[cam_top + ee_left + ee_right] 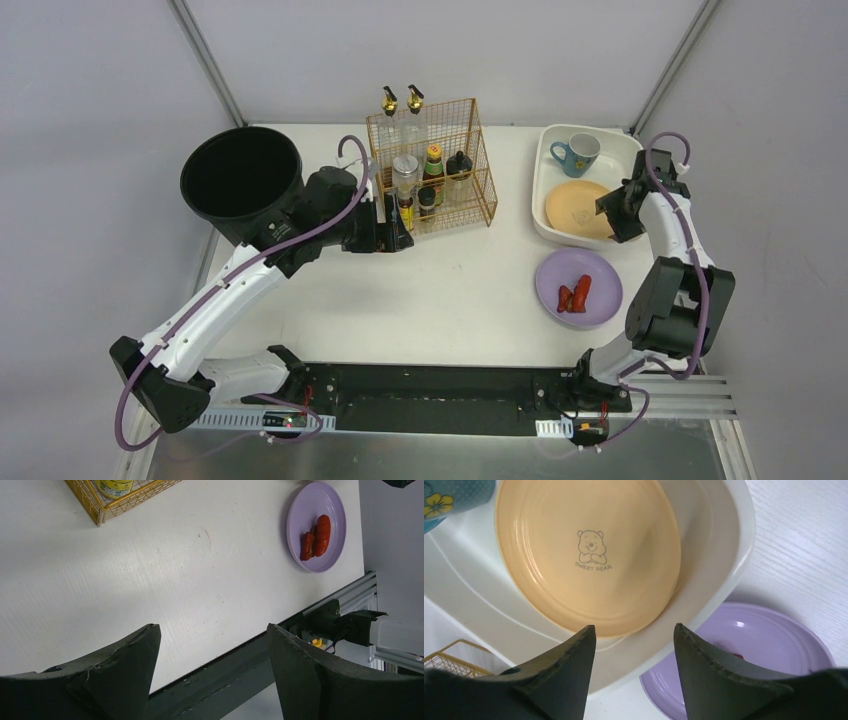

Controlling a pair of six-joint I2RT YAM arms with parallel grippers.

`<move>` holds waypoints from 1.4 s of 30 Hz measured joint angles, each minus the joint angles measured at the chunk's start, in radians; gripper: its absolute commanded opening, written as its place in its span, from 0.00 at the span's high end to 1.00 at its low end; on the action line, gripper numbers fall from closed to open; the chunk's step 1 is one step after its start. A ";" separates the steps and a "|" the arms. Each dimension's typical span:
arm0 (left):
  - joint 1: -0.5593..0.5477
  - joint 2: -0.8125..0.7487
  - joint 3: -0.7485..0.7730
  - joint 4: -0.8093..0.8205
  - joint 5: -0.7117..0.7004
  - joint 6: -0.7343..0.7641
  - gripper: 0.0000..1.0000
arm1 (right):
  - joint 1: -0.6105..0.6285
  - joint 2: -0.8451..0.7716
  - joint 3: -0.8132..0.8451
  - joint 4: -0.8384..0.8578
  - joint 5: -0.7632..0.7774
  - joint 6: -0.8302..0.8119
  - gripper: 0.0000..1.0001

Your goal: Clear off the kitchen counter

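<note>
The white kitchen counter [450, 290] has a black rail [430, 385] along its front edge. A purple plate [556, 266] with red sausages [575, 293] sits on it at the right. My left gripper [398, 232] is open and empty at the front left corner of the gold wire rack [480, 170]. In the left wrist view my left gripper [212, 626] is over bare counter [150, 570] and rail. My right gripper [612, 215] is open and empty over the near rim of the cream tub [540, 190]. The right wrist view shows my right gripper [634, 626] above the tub rim [724, 545].
The tub holds an orange plate [572, 205] and a blue mug [578, 153]. The rack holds several bottles. A black bucket [242, 180] stands at the back left corner. The purple plate [769, 640] lies just in front of the tub.
</note>
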 measured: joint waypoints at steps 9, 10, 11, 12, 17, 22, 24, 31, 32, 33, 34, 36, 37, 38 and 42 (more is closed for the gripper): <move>0.014 0.004 -0.003 0.001 0.039 0.012 0.20 | 0.013 -0.154 0.006 -0.123 0.005 -0.062 0.38; 0.014 0.006 -0.004 0.001 0.046 0.012 0.20 | 0.014 -0.172 0.002 -0.132 0.005 -0.066 0.38; 0.014 0.008 -0.005 0.003 0.058 0.013 0.20 | 0.016 -0.195 -0.006 -0.144 0.005 -0.070 0.38; 0.014 0.011 -0.008 0.006 0.074 0.013 0.20 | 0.016 -0.220 -0.018 -0.155 0.004 -0.075 0.38; 0.014 0.060 -0.024 0.037 0.192 0.000 0.13 | 0.024 -0.366 -0.122 -0.191 -0.018 -0.088 0.36; -0.017 0.148 -0.027 0.074 0.253 -0.026 0.12 | 0.061 -0.471 -0.187 -0.235 -0.066 -0.103 0.36; -0.048 0.185 -0.024 0.083 0.260 -0.042 0.12 | 0.092 -0.507 -0.202 -0.244 -0.084 -0.109 0.36; -0.140 0.338 0.003 0.143 0.267 -0.126 0.12 | 0.216 -0.570 -0.261 -0.246 -0.140 -0.112 0.48; -0.145 0.352 0.003 0.152 0.268 -0.139 0.12 | 0.241 -0.563 -0.270 -0.243 -0.142 -0.111 0.53; -0.145 0.365 0.004 0.161 0.267 -0.151 0.12 | 0.263 -0.552 -0.280 -0.237 -0.143 -0.109 0.60; -0.145 0.375 0.004 0.169 0.267 -0.165 0.12 | 0.283 -0.540 -0.288 -0.230 -0.143 -0.105 0.68; -0.145 0.382 0.004 0.185 0.264 -0.185 0.12 | 0.308 -0.518 -0.306 -0.209 -0.139 -0.095 0.78; -0.145 0.383 0.004 0.190 0.263 -0.190 0.12 | 0.315 -0.508 -0.319 -0.195 -0.135 -0.087 0.83; -0.145 0.383 0.005 0.195 0.260 -0.196 0.12 | 0.317 -0.499 -0.333 -0.182 -0.129 -0.082 0.89; -0.145 0.383 0.005 0.210 0.252 -0.218 0.13 | 0.317 -0.449 -0.365 -0.140 -0.117 -0.059 1.00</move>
